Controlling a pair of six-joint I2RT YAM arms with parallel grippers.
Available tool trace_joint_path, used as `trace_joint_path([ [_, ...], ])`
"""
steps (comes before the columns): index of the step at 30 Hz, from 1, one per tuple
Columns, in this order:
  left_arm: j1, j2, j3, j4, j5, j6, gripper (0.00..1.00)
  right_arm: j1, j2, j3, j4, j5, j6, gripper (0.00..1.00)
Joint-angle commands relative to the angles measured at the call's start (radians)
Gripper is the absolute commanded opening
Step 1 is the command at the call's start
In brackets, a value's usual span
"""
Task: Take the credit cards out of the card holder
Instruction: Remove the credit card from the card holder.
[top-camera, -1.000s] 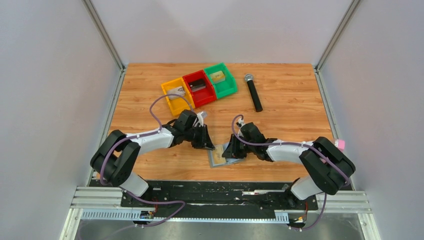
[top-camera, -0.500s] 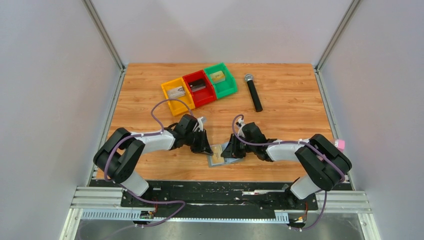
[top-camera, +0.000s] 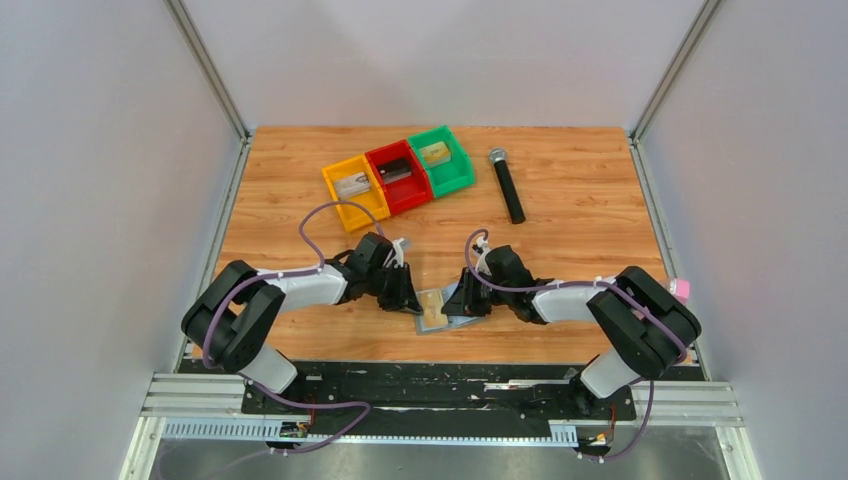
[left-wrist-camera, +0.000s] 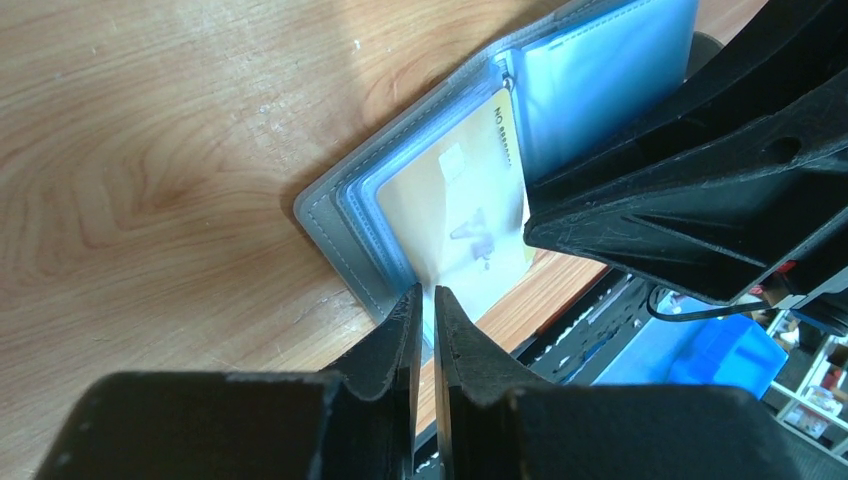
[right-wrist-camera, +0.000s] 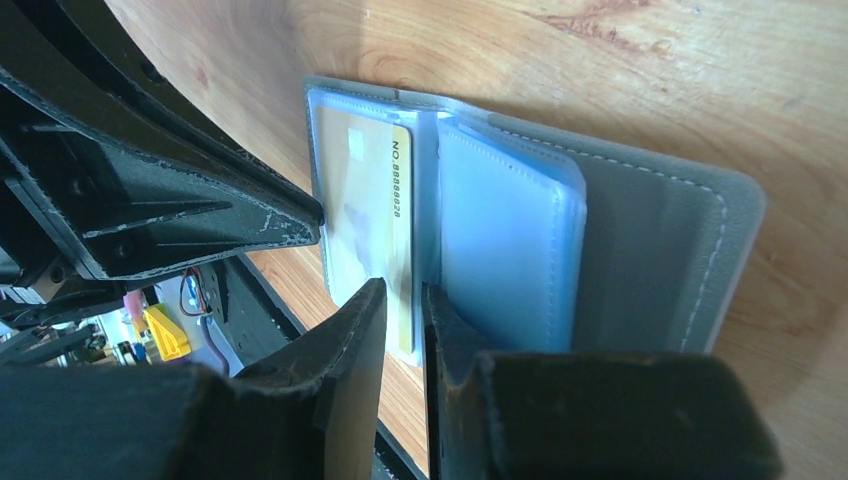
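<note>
The left gripper (left-wrist-camera: 427, 300) sat nearly closed at the left edge of the open card holder (left-wrist-camera: 335, 215), near the table's (top-camera: 580, 250) front; I couldn't tell its hold. The right gripper (right-wrist-camera: 405, 300) was partly open over the gold credit card (left-wrist-camera: 450, 215) lodged inside. If it pinched plastic too, a pull might drag the whole holder.

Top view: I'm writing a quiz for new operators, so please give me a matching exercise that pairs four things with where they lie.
Things:
1. green bin
2. microphone
3. card holder
4. yellow bin

Places:
A. lowest in the view, open on the wood
B. left end of the bin row
C. alone, right of the bins
D. right end of the bin row

Pairs: 1-D, 2-C, 3-A, 4-B
</note>
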Motion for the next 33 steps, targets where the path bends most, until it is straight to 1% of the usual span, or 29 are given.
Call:
trace_joint_path([
  [1,-0.010,-0.023,-0.021,0.016,-0.009,0.015,0.16,-0.003,0.016,-0.013,0.062,-0.026,0.007,0.21],
  [10,-0.015,-0.006,-0.037,0.067,0.000,-0.004,0.16,-0.003,0.047,-0.010,0.093,-0.049,0.009,0.20],
  [12,-0.015,-0.005,-0.037,0.067,-0.003,-0.005,0.16,-0.003,0.044,-0.012,0.095,-0.051,0.009,0.16],
  [15,-0.015,-0.001,-0.035,0.058,-0.010,0.000,0.16,-0.006,0.029,-0.015,0.087,-0.048,0.000,0.01],
  [16,-0.015,0.002,-0.034,0.052,-0.018,0.004,0.16,-0.009,0.019,-0.015,0.079,-0.044,-0.006,0.00],
  [23,-0.015,0.009,-0.022,-0.001,-0.056,0.032,0.16,-0.086,-0.064,-0.046,0.023,-0.061,-0.052,0.00],
  [28,-0.015,0.014,-0.022,-0.011,-0.066,0.042,0.16,-0.133,-0.094,-0.034,-0.038,-0.114,-0.121,0.00],
  [33,-0.016,0.002,-0.017,-0.015,-0.053,0.043,0.16,-0.174,-0.158,-0.020,-0.116,-0.166,-0.188,0.00],
])
